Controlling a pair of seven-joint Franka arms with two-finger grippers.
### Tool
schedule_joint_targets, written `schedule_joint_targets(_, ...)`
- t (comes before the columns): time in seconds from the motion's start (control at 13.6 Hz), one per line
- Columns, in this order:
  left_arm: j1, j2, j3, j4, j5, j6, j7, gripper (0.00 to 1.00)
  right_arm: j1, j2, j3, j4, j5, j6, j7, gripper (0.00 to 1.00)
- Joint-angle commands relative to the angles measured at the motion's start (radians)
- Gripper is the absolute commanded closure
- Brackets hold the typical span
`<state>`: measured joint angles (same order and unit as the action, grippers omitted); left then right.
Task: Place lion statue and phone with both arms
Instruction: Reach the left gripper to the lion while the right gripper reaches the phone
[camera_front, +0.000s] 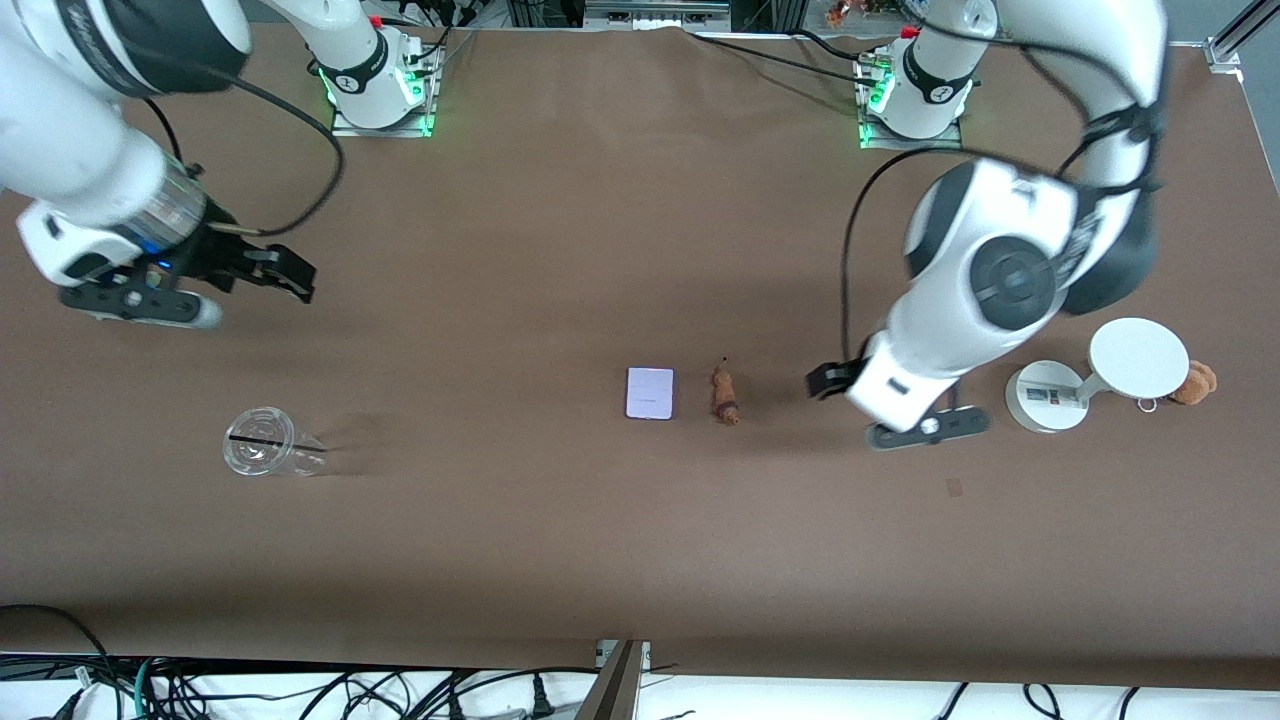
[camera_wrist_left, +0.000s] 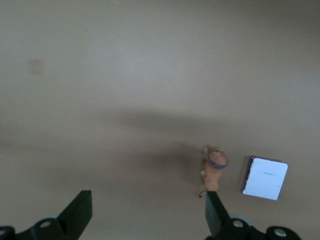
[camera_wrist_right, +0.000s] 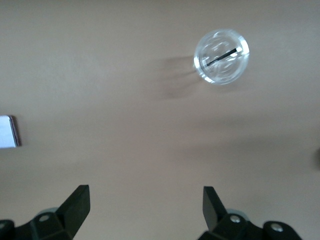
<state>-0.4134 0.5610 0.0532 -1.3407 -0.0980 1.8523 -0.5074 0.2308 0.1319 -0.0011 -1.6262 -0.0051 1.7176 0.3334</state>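
Observation:
The lion statue is a tiny orange-brown figurine lying on the brown table beside the phone, a small pale lavender rectangle. My left gripper is open and empty, high over the table just toward the left arm's end from the lion. In the left wrist view the lion and the phone lie past one finger of the open left gripper. My right gripper is open and empty over the right arm's end of the table. It is over bare table, with the phone's edge at the border.
A clear plastic cup lies near the right arm's end, also in the right wrist view. A white round-based stand and a tan plush bear sit at the left arm's end. A small patch marks the table.

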Motion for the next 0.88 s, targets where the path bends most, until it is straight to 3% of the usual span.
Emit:
schedule_joint_targets(0.0, -0.056, 0.068, 0.016, 0.025, -0.017, 0.092, -0.013, 0.0, 0.095, 0.046, -0.002, 0.014, -0.035, -0.019, 0.001, 0.0)
schedule_joint_targets(0.29, -0.128, 0.146, 0.017, -0.011, -0.011, 0.192, -0.013, 0.0, 0.18, 0.181, 0.01, 0.044, -0.032, 0.028, 0.013, 0.0)
schedule_joint_targets(0.51, -0.162, 0.151, 0.017, -0.164, -0.011, 0.39, -0.013, 0.0, 0.248, 0.306, 0.016, 0.136, 0.025, 0.137, 0.128, 0.0)
schedule_joint_targets(0.81, -0.177, 0.155, 0.016, -0.207, -0.015, 0.407, -0.013, 0.0, 0.278, 0.478, 0.018, 0.232, 0.175, 0.298, 0.154, 0.0)
